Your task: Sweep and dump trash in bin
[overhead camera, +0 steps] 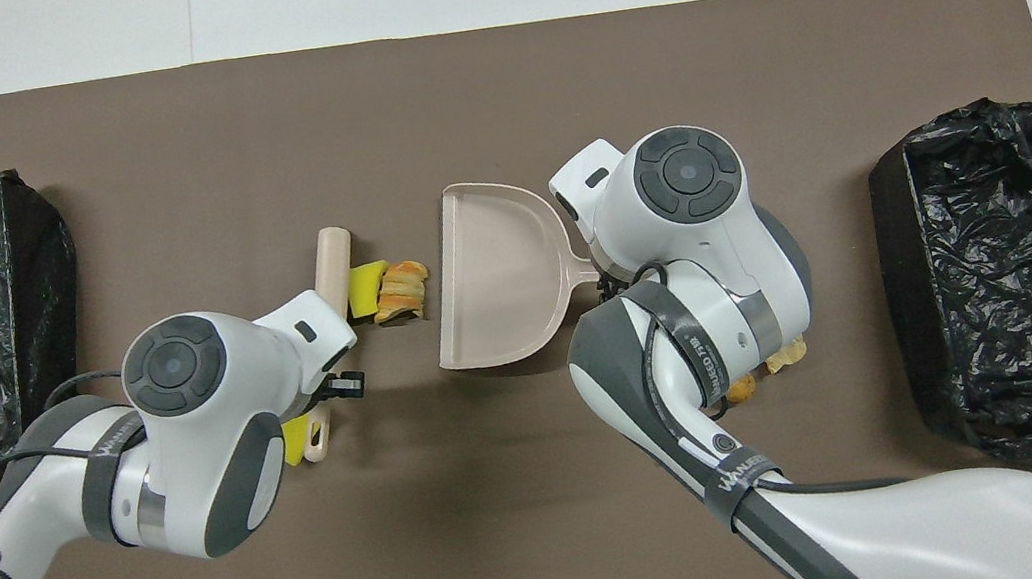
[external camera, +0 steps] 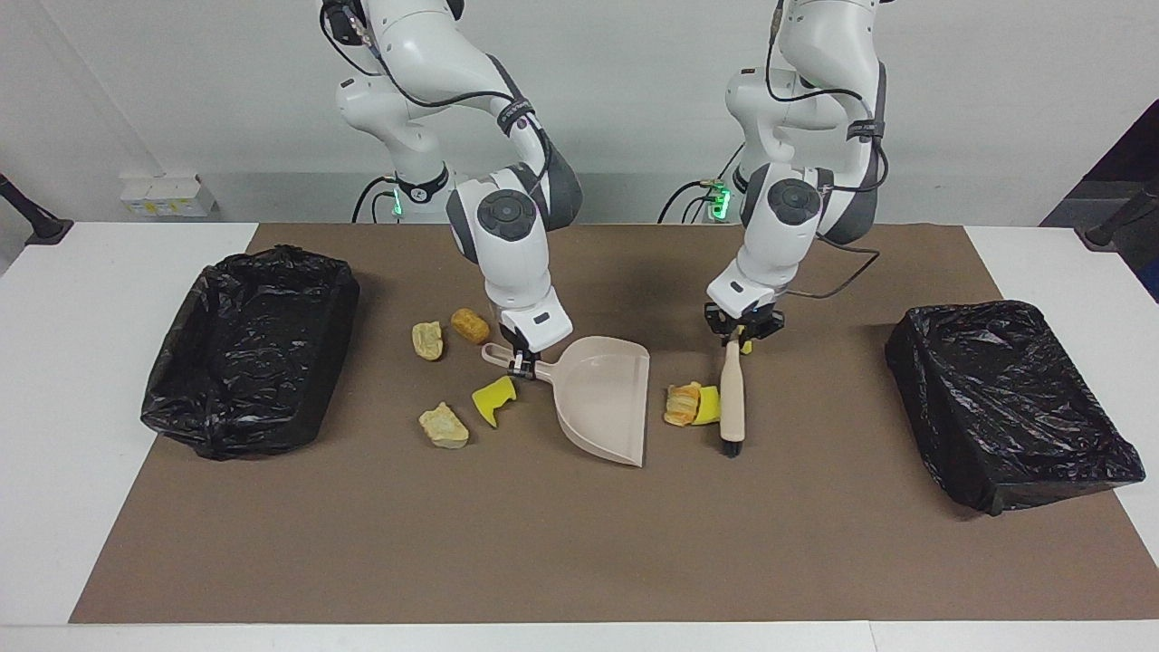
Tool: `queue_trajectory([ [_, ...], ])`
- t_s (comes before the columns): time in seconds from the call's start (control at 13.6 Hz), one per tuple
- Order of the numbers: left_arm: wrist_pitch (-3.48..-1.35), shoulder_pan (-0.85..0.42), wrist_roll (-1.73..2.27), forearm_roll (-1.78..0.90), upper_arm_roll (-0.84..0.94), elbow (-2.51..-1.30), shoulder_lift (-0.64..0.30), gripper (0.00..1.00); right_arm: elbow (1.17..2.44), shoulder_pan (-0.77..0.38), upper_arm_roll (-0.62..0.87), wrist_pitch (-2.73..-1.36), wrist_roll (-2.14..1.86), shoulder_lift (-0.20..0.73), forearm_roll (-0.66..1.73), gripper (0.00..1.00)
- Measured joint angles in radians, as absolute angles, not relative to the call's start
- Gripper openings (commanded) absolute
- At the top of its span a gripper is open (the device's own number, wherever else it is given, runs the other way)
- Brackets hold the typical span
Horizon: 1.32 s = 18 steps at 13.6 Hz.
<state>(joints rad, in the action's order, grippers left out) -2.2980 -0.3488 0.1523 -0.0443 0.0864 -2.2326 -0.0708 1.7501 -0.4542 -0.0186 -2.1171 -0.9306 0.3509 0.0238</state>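
Note:
My right gripper is shut on the handle of the beige dustpan, which rests on the brown mat with its mouth toward the brush. My left gripper is shut on the handle end of the wooden brush, whose dark bristles touch the mat. A bread piece and a yellow sponge chunk lie between brush and dustpan mouth. Another yellow bit shows under the left gripper. By the dustpan handle lie a yellow sponge, two tan pieces and a brown piece.
A black-lined bin stands at the right arm's end of the table, another at the left arm's end. In the overhead view the arms cover the grippers and much of the trash; the dustpan and brush show.

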Motion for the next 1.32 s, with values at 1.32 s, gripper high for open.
queue_trajectory([
  [1.32, -2.097, -0.528, 1.003, -0.046, 0.053, -2.145, 0.014, 0.0, 1.757, -0.451, -0.021, -2.114, -0.932, 0.353, 0.024, 0.0],
])
